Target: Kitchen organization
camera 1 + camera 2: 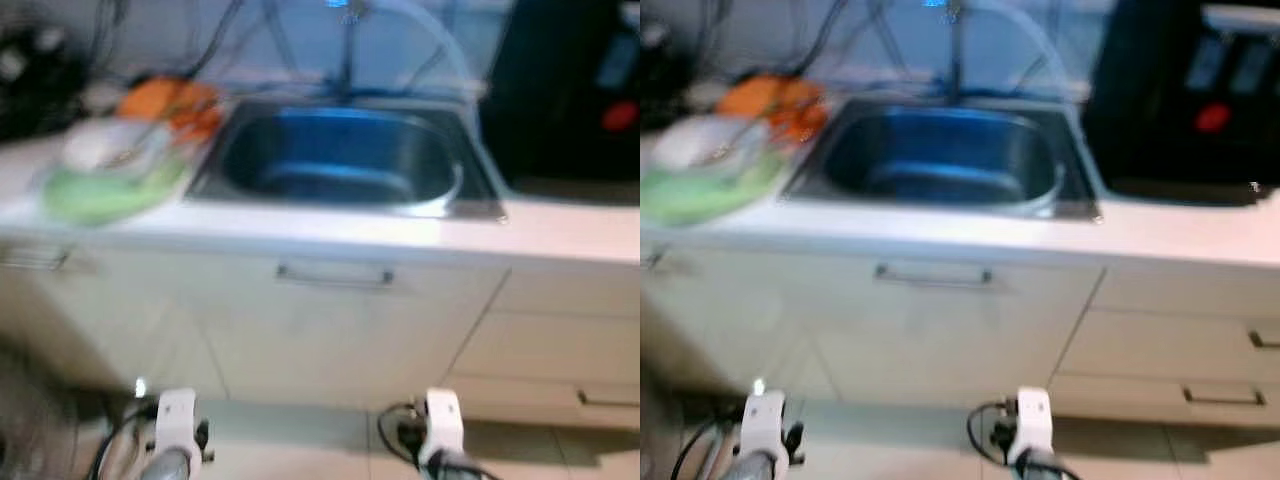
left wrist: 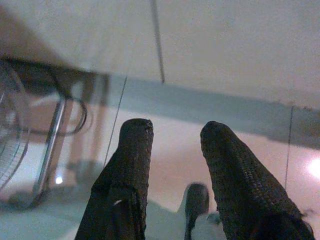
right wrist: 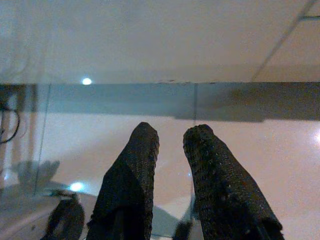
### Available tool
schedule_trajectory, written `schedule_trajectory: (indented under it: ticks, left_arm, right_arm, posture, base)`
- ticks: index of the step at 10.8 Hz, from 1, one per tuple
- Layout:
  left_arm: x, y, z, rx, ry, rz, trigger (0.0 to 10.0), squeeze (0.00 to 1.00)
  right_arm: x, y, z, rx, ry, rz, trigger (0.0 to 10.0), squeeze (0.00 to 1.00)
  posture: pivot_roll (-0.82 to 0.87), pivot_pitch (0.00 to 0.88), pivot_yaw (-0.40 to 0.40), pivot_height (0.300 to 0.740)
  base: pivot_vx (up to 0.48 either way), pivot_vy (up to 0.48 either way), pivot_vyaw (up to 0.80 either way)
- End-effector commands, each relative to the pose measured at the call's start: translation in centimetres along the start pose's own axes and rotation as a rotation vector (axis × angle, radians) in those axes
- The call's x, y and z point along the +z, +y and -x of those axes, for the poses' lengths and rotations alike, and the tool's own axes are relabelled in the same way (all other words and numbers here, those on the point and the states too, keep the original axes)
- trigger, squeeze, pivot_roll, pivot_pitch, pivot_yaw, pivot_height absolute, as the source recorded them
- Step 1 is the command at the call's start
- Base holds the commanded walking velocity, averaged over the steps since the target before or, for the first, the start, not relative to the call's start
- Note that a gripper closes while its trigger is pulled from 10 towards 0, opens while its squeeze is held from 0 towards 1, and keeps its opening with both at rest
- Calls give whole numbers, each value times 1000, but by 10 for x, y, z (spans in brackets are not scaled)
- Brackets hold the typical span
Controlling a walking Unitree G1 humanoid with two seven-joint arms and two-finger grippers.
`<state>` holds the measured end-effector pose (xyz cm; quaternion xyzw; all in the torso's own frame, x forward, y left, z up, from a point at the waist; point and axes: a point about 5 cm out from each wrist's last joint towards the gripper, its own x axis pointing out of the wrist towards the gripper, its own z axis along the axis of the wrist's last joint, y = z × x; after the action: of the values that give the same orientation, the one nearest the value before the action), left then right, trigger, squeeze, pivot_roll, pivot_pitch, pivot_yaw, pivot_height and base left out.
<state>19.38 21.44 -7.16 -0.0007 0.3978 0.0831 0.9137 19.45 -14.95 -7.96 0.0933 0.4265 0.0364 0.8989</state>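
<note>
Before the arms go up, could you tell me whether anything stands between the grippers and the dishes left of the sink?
Both grippers, left and right, hang low by the floor, empty. The white cabinet front and counter edge lie between them and the dishes beside the sink.

no readable text, labels, brands or numbers, head views too blurred

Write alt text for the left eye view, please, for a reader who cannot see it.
Blurred view of a steel sink set in a pale counter, with white cabinets below. Left of the sink lie green and orange dishes; a dark appliance stands on the right. Both arms hang low.
</note>
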Motion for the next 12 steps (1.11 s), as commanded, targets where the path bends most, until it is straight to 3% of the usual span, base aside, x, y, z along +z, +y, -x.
schedule_trajectory:
  ticks: [1, 12]
  left_arm:
    - [-2, -10, 0, -19, 7, 5, 10000, 0]
    - [-6, -9, 1, -12, 27, 19, 10000, 0]
  right_arm:
    - [-1, -14, 3, -38, 5, -3, 10000, 0]
    - [-1, -13, 3, -32, 9, -8, 10000, 0]
  posture:
    - [183, 5, -2, 740]
    - [184, 10, -5, 740]
  base:
    - [0, 0, 0]
    - [0, 22, 0]
